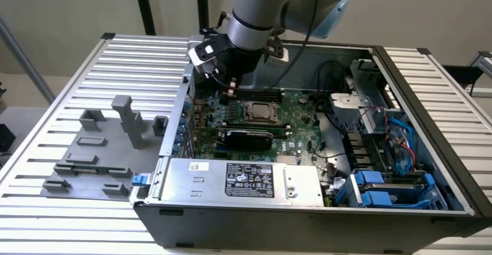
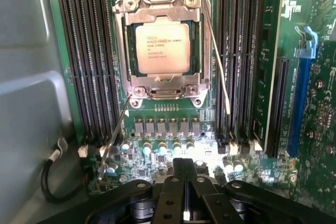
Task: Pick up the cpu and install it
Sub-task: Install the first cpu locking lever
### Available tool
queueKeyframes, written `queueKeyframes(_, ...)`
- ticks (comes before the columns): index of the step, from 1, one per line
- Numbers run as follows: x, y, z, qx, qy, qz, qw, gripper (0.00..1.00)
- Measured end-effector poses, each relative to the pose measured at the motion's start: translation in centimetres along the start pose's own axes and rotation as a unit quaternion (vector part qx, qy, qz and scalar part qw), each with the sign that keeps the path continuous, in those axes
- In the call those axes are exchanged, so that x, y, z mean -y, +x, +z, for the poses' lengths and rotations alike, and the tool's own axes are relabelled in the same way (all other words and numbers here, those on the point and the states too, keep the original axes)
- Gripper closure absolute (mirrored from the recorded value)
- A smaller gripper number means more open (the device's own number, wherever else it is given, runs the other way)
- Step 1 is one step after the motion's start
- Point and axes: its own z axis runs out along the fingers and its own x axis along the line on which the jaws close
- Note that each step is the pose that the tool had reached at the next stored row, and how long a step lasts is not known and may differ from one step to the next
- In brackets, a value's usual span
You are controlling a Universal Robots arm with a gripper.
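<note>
Wrist view: cpu sits in socket, levers look unlatched, tool clenched empty just beside it, so install prob nearly done.

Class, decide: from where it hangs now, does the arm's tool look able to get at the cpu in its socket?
Probably its top, yes: the shut tool hangs over the board with nothing between it and the cpu. The metal frame hugging its edges may block a side grasp.

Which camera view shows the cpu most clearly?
The wrist view: the cpu lies in its socket, its printed top facing the camera. In the exterior view the cpu is a small pale square on the motherboard.
</note>
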Motion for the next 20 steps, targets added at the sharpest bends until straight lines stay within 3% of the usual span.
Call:
queueKeyframes(11,0.34,0.00,-0.37,-0.0385,0.0017,0.042,0.9984,0.89)
queueKeyframes(17,0.44,0.00,-0.37,-0.0713,0.0044,0.051,0.9961,0.89)
queueKeyframes(20,0.44,0.00,-0.37,-0.0838,0.0052,0.055,0.9949,0.89)
